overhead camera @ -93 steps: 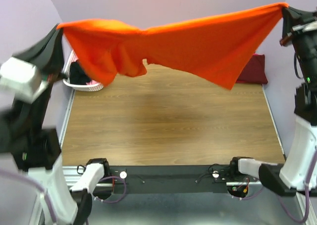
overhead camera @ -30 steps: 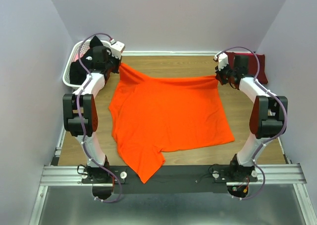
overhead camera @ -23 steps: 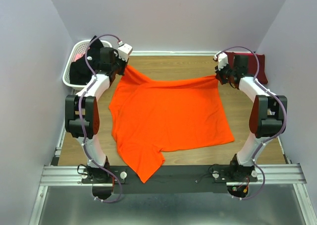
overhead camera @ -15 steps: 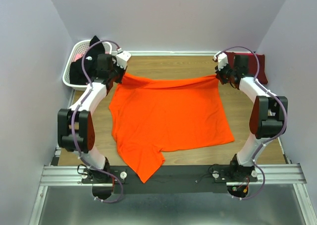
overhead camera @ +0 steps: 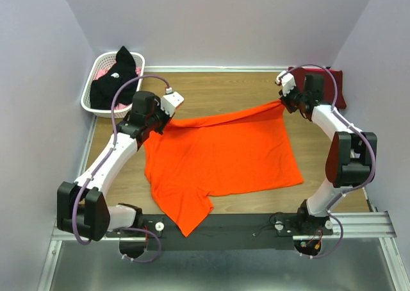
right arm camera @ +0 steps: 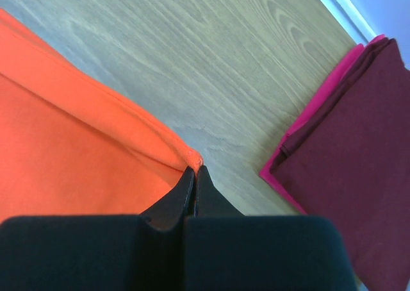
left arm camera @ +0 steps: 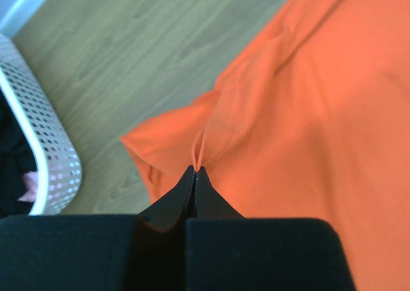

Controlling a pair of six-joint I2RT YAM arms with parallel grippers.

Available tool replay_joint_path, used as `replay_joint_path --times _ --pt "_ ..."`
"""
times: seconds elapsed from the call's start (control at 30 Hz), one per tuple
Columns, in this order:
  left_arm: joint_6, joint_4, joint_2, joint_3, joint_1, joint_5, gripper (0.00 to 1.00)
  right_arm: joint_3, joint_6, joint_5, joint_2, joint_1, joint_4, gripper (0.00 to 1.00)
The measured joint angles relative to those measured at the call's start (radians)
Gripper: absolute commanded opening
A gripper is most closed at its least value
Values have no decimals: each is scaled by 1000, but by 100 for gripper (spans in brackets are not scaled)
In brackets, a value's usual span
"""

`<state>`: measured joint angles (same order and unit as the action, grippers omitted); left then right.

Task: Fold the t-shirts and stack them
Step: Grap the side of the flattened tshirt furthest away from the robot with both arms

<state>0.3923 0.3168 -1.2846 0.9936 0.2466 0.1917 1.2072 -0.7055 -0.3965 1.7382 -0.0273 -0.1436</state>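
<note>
The orange t-shirt [overhead camera: 224, 156] lies spread on the table [overhead camera: 218, 89]; it looks soft, light and limp, best taken at its corners, and the left gripper [left arm camera: 195, 170] and right gripper [right arm camera: 194, 169] each pinch one far corner. I count about five shirts: this one, one folded maroon t-shirt [overhead camera: 335, 91] on a magenta one at far right, and one black and one pink t-shirt [overhead camera: 109, 86] in the one white basket [left arm camera: 54, 156].

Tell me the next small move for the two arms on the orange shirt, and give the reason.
Probably draw the right gripper toward the near edge to match the left gripper. Both are shut on the far edge of the orange t-shirt, but the left one sits nearer, so the pinched edge runs slanted. Levelling it would likely let the fold land straight.
</note>
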Motion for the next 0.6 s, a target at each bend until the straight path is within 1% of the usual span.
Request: replay_joint_path --times 0.1,0.23,0.4,0.6 --pt "20 53 22 -41 42 -17 0 -26 -27 3 -30 -3 0 1" --pt "45 108 23 -89 62 -40 0 -60 -63 6 -40 -12 -1 1" --pt "70 151 23 -140 61 -70 0 -113 -103 16 -40 -12 -11 1" --pt "77 166 22 -134 61 -89 0 -119 -121 26 -39 -13 -25 1"
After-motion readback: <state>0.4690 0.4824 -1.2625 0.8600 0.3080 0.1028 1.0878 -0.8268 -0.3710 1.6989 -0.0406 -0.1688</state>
